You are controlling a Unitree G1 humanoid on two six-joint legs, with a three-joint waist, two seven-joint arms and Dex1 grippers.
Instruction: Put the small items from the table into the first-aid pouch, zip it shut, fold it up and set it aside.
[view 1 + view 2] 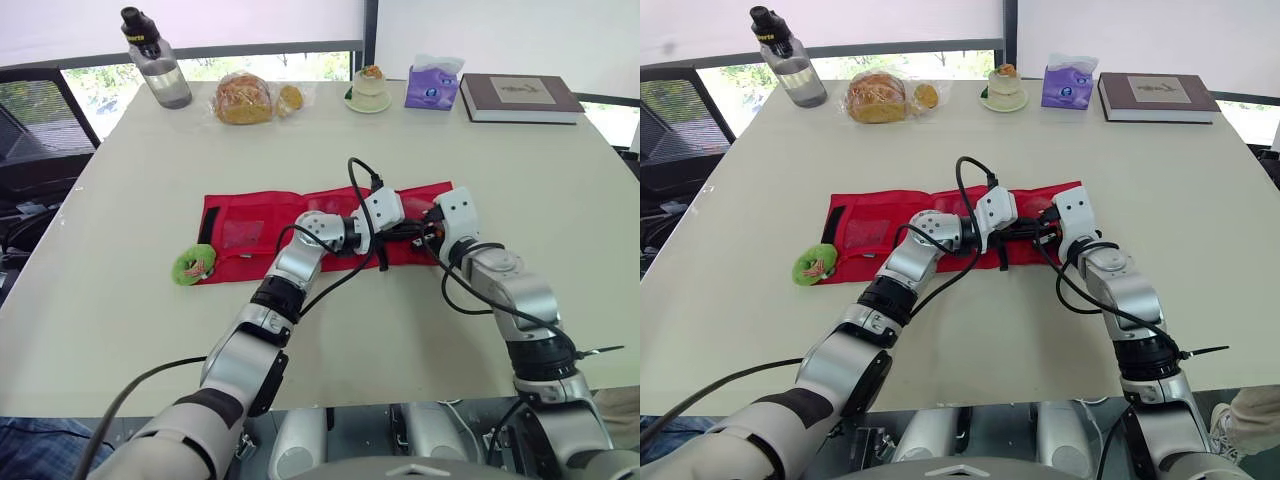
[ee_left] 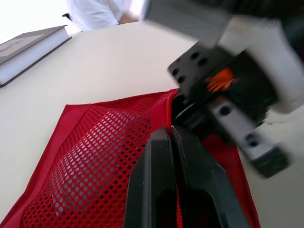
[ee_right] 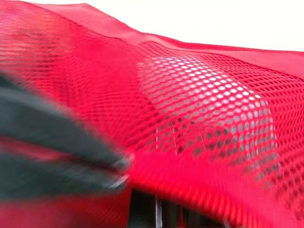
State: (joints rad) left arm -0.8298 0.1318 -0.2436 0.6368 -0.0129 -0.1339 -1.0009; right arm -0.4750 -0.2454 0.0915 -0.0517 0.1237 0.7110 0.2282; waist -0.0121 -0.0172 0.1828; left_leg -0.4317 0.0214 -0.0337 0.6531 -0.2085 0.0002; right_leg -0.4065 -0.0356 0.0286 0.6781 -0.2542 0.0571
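The red mesh first-aid pouch (image 1: 250, 230) lies unfolded flat across the middle of the table. A small round green item (image 1: 193, 265) rests on the table at the pouch's left end, touching its near corner. Both grippers meet over the right half of the pouch. My left gripper (image 1: 408, 232) reaches in from the left, and in its wrist view its fingers (image 2: 156, 180) are pressed together on the pouch's seam edge (image 2: 164, 111). My right gripper (image 1: 430, 228) comes from the right, shut, with its fingertips in plain view at the pouch's red edge.
Along the table's far edge stand a water bottle (image 1: 157, 60), bagged bread (image 1: 243, 98), a cup on a saucer (image 1: 368, 88), a purple tissue pack (image 1: 432, 85) and a book (image 1: 520, 97). A black chair (image 1: 40, 150) stands at the left. A person in white (image 2: 99, 12) is beyond the table.
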